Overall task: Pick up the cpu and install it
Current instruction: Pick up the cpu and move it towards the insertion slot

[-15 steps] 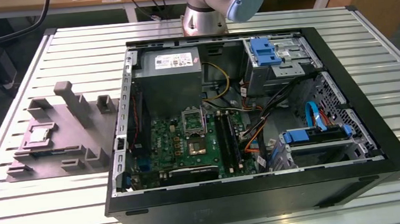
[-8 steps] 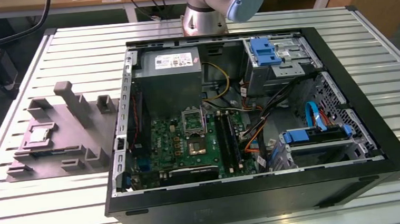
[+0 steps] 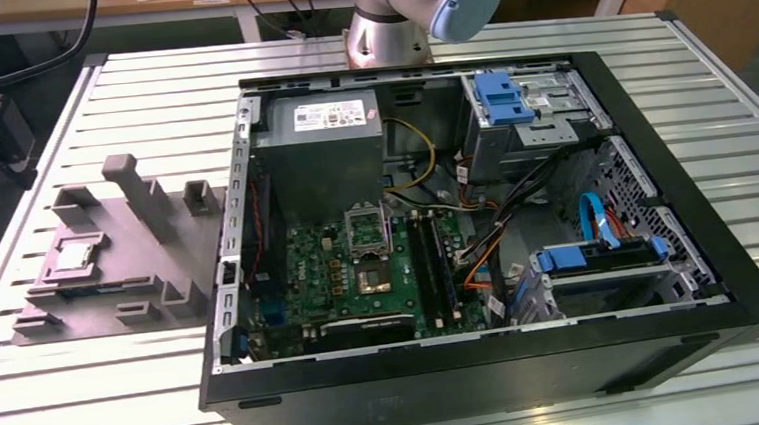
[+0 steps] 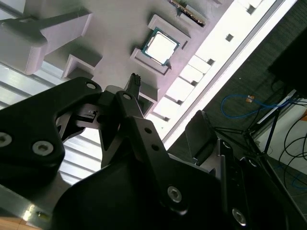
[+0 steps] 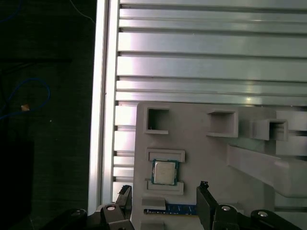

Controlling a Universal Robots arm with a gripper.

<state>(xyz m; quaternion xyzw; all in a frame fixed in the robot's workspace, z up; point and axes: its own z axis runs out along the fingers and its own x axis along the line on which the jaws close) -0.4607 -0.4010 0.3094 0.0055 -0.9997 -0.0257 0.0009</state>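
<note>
- The cpu (image 5: 165,172) lies flat in a shallow recess of the grey tray (image 5: 201,153). We judge that the raised lips keep it square and reachable from above.
- The tray rests on the slatted worktop (image 5: 192,62), beside the open computer case (image 3: 498,370), towards the exterior view's left.
- In the first wrist view the fingers (image 5: 205,203) are spread wide and hold nothing, and the gap looks broad enough to straddle the cpu.
- The cpu sits apart from the fingers, untouched, roughly midway between the two tips and slightly ahead of them.
</note>
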